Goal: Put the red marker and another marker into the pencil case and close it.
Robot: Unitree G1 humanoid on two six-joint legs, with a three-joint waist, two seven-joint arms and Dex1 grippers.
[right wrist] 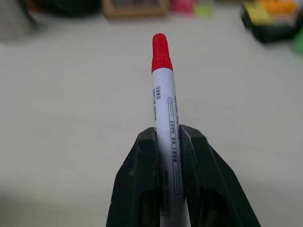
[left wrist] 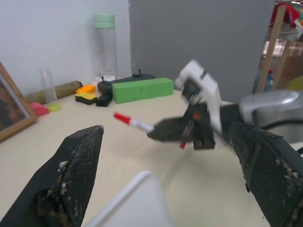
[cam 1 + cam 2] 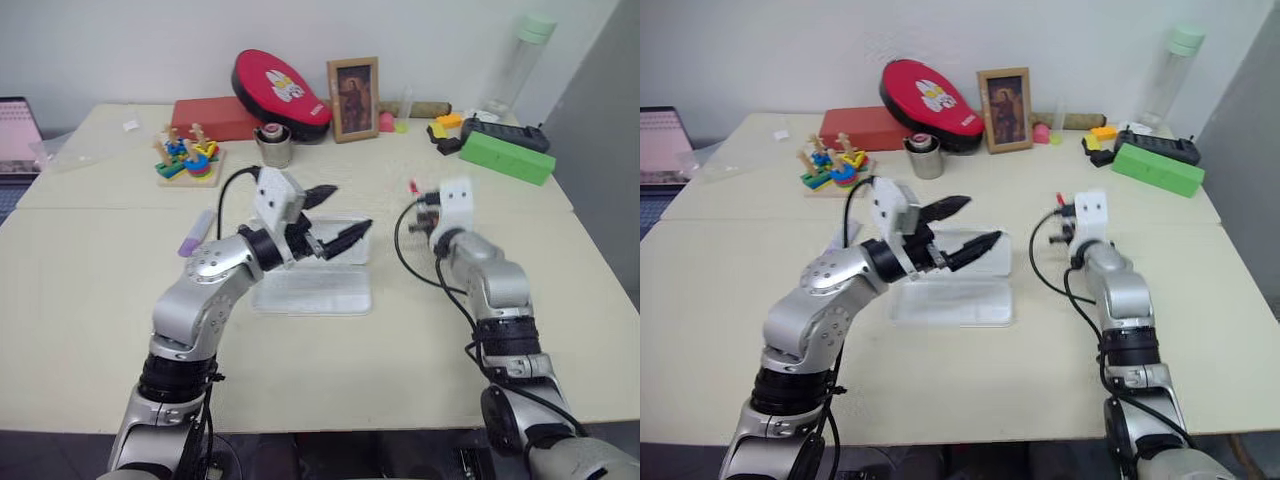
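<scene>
The right hand (image 1: 168, 142) is gripping the one red marker (image 1: 163, 118), its two black fingers (image 1: 142, 179) pinching the white barrel on both sides while the red cap is sticking out ahead of them. Seen from the left wrist, the marker is being held clear above the counter (image 3: 90, 300), lying roughly level.

The left hand (image 3: 335, 215) is hovering over the pencil case (image 3: 312, 290) with its two fingers spread wide and nothing between them. The case is lying open in the middle of the counter, one flat white tray with its lid half lying flat behind it.

One lilac highlighter (image 3: 196, 232) is lying on the counter just beside the left arm, on its outer side, near the case but apart from it.

Along the far edge I am counting one red box (image 3: 215, 118), one red padded oval (image 3: 280, 92) leaning on it, one framed picture (image 3: 353, 99), one small metal cup (image 3: 272, 145), one wooden stacking toy (image 3: 187, 158) with coloured pieces, one green block (image 3: 506, 157) with a black object (image 3: 505, 132) just behind it, and one tall clear bottle (image 3: 519, 62) with a pale green cap. A laptop (image 3: 17, 135) is sitting at the far left corner.
</scene>
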